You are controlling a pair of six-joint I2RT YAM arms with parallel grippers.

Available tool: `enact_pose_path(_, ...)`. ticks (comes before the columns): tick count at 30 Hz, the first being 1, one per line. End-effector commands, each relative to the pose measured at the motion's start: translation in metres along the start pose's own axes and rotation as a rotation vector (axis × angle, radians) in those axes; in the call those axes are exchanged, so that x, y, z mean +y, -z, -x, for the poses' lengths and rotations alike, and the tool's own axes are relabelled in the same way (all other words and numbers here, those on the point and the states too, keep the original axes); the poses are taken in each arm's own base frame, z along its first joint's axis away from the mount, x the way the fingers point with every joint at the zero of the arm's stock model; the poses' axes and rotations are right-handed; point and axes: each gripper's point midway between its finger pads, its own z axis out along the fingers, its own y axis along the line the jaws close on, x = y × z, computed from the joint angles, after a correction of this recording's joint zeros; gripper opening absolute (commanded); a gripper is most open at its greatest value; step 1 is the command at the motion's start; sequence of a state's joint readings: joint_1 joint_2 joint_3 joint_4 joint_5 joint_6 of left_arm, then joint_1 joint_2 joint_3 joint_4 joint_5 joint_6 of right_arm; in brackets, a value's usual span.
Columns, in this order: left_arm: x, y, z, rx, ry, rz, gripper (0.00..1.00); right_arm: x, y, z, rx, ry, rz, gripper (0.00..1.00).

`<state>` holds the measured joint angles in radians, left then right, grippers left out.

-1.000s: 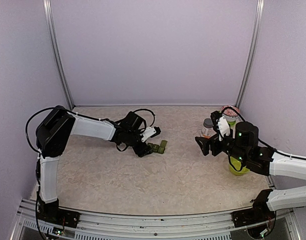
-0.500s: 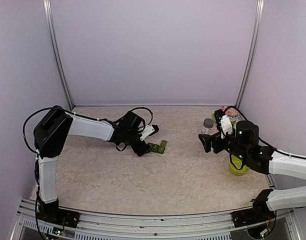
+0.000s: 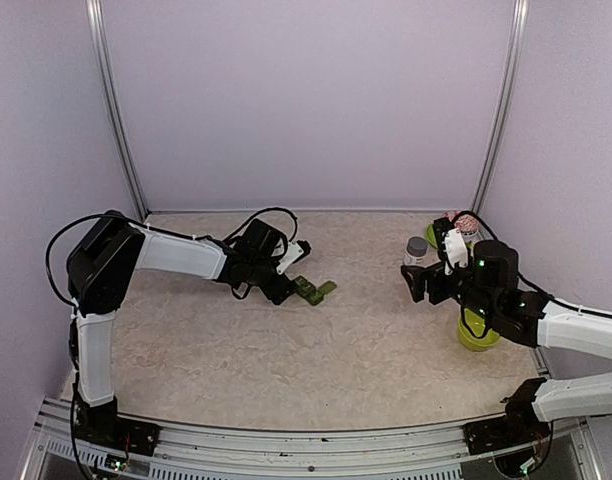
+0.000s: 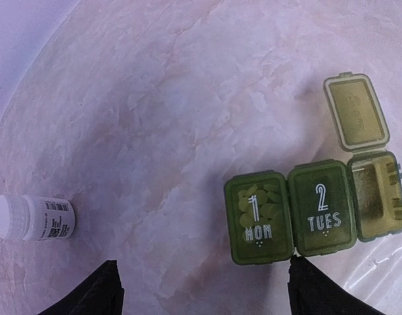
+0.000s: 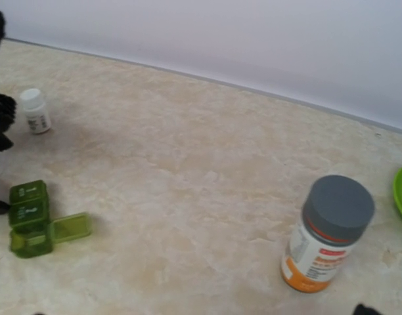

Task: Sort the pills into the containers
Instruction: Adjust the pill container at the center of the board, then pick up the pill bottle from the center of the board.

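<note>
A translucent olive-green plastic pill organiser (image 4: 312,210) lies flat on the marbled beige table (image 3: 336,360), left of centre. It is a row of three boxy compartments with rounded corners. The one marked "1 MON" is closed, and pale round tablets (image 4: 257,200) show through its lid. "2 TUES" is closed too, and its contents cannot be made out. The third stands with its lid flipped back and looks empty. The left gripper (image 4: 201,292) hovers just beside the organiser with its dark fingers spread wide, holding nothing. Well apart from the organiser is a small white plastic bottle (image 4: 33,218) with a ribbed cap and a printed label. On the right side stands an upright bottle (image 5: 329,236) with a smooth grey cap and an orange and white label, near a glossy lime-green bowl (image 3: 476,335). The right gripper (image 3: 418,285) waits beside that bottle, its jaws fully apart and empty. Sorting seems barely begun: one compartment is filled, and both bottles remain capped.
</note>
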<state>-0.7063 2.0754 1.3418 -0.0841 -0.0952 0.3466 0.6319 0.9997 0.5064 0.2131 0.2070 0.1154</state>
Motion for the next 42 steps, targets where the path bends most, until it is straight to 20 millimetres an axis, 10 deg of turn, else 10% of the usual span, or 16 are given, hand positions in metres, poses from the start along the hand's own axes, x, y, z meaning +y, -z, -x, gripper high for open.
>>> enact_pose_path(1,0.018,0.0,0.015,-0.04,0.032,0.066,0.84,-0.013,-0.002,0.001,0.009,-0.032,-0.048,1.0)
enact_pose_path(13,0.02,0.039,0.037,-0.12,0.107,0.073,0.99,-0.04,-0.016,0.02,0.043,-0.1,-0.14,1.0)
enact_pose_path(42,0.0,0.128,0.05,-0.221,0.303,0.134,0.99,-0.105,-0.152,-0.033,0.254,-0.143,-0.181,0.94)
